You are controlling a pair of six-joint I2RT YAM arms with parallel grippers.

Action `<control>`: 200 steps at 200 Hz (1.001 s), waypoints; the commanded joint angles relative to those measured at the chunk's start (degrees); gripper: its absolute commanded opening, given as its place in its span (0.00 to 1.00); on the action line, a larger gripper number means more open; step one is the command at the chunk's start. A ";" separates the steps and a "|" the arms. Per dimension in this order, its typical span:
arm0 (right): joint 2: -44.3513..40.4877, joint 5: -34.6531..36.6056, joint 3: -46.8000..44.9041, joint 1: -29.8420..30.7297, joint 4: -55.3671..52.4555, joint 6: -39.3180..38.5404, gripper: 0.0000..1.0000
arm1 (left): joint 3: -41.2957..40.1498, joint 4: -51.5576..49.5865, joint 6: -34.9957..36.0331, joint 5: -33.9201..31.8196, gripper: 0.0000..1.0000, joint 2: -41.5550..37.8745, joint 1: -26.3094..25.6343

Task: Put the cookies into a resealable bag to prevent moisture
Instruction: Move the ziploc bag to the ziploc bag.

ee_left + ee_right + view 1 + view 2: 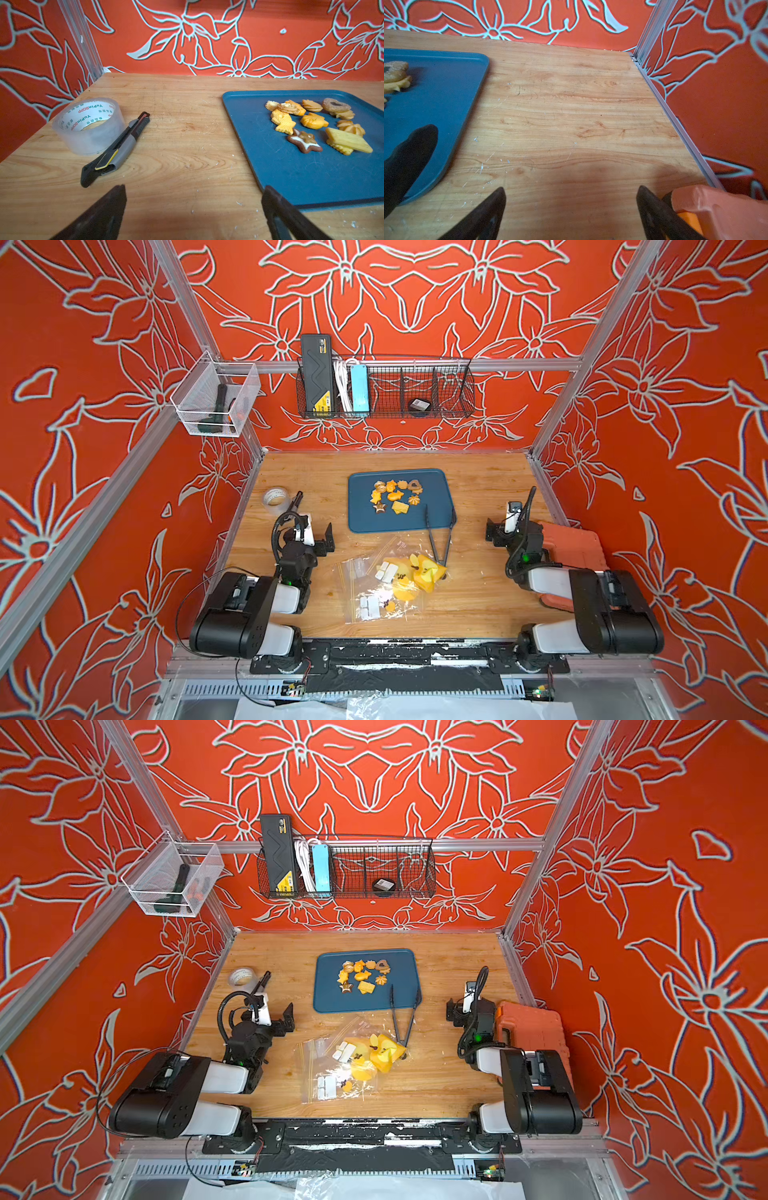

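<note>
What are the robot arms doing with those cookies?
Nothing is being held yet. The left gripper and the right gripper are both open and empty, one on each side of the blue tray. The cookies sit in a little pile on the tray. The clear bags lie on the table nearer the robot, and black tongs rest partly on the tray's corner. No cookie has been bagged yet.
</note>
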 commanded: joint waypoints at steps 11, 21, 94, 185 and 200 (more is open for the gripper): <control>0.22 -0.33 0.94 -0.29 -0.39 -0.19 0.98 | 0.95 0.27 0.06 1.44 1.00 -0.04 0.35; 0.23 -0.32 0.94 -0.29 -0.39 -0.18 0.98 | 0.89 0.65 0.07 1.42 1.00 0.05 0.35; 0.24 -0.33 0.96 -0.29 -0.47 -0.19 0.98 | 0.86 0.48 -0.11 2.04 1.00 0.00 0.80; 0.23 -0.33 0.90 -0.36 -0.39 -0.19 0.98 | 0.75 0.57 -0.03 1.86 1.00 -0.05 0.70; 0.24 -0.33 0.90 -0.32 -0.39 -0.19 0.98 | 0.75 0.64 -0.03 1.86 1.00 -0.05 0.77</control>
